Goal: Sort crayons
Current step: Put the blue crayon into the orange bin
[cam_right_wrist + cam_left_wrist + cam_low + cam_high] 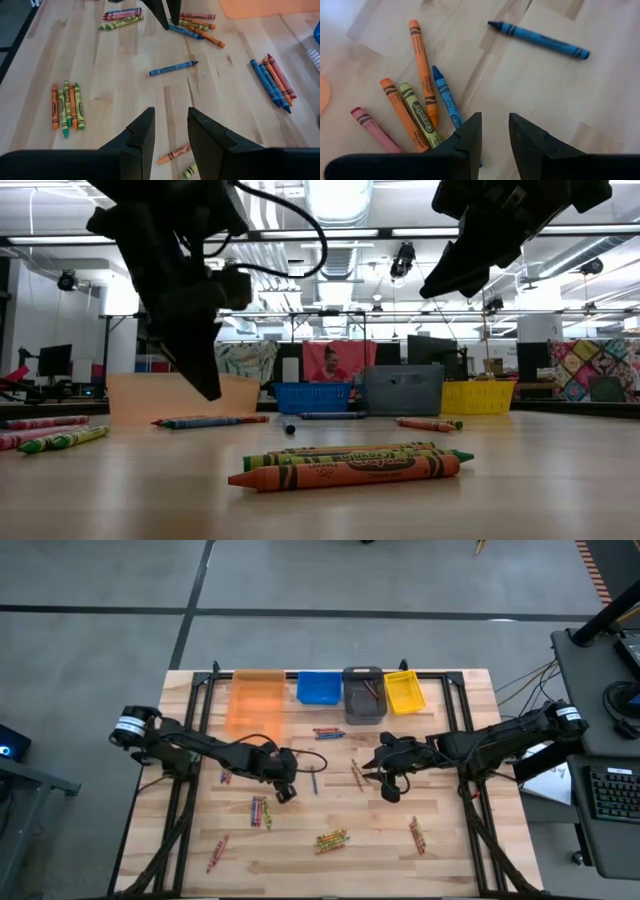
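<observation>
Crayons (331,838), thin paper-wrapped wax sticks, are scattered in small clusters across the pale planked wooden table (440,860). Above them the left hand (284,792) and right hand (390,788) are held slightly parted, gripping nothing. Plastic bins (319,688) are lined along the far edge.

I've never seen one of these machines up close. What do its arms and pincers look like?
Two slim black jointed arms, each with a silver-ringed joint near its base and thin black cables looping alongside. The left gripper and right gripper each end in two flat, wedge-shaped matte black fingers.
</observation>
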### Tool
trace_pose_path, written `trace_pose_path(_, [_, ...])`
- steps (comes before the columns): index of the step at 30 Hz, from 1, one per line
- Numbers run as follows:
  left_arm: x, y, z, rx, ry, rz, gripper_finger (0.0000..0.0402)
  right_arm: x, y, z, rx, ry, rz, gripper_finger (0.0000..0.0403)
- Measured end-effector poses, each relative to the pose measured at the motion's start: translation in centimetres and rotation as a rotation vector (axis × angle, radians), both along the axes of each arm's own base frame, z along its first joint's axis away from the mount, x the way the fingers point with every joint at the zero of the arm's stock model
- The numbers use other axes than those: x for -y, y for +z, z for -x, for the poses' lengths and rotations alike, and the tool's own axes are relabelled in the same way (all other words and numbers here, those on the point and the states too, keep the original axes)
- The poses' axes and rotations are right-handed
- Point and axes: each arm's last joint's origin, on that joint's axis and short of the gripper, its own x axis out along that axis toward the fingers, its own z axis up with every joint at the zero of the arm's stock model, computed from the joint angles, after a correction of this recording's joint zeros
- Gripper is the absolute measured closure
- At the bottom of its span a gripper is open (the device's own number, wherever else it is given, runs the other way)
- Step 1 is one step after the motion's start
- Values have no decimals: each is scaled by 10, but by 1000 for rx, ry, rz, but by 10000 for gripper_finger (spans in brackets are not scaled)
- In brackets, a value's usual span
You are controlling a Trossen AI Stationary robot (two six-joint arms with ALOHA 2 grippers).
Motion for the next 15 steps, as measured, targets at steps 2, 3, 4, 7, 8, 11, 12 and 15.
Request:
trace_pose_path(2, [0,-4,-1,-14,1,-4,322,0,0,0,-1,-2,-3,298])
trace_pose_path(3, [0,-6,-2,-21,1,-5,322,0,0,0,0,-2,-3,298])
trace_pose_path(4, [0,-8,-2,-27,1,-6,322,0,0,0,-1,-2,-3,298])
trace_pose_path(7, [0,-11,-2,-37,1,-8,322,0,0,0,-1,-2,-3,298])
trace_pose_path(8, [0,-12,-2,-39,1,-8,322,0,0,0,-1,-2,-3,298])
trace_pose_path(11, [0,-12,-3,-40,0,-22,322,0,0,0,0,-2,-3,298])
trace_pose_path(12, [0,-12,-3,-40,1,-27,322,0,0,0,0,-2,-3,298])
trace_pose_path(15, [0,-12,-3,-40,-1,-38,322,0,0,0,-1,-3,-3,298])
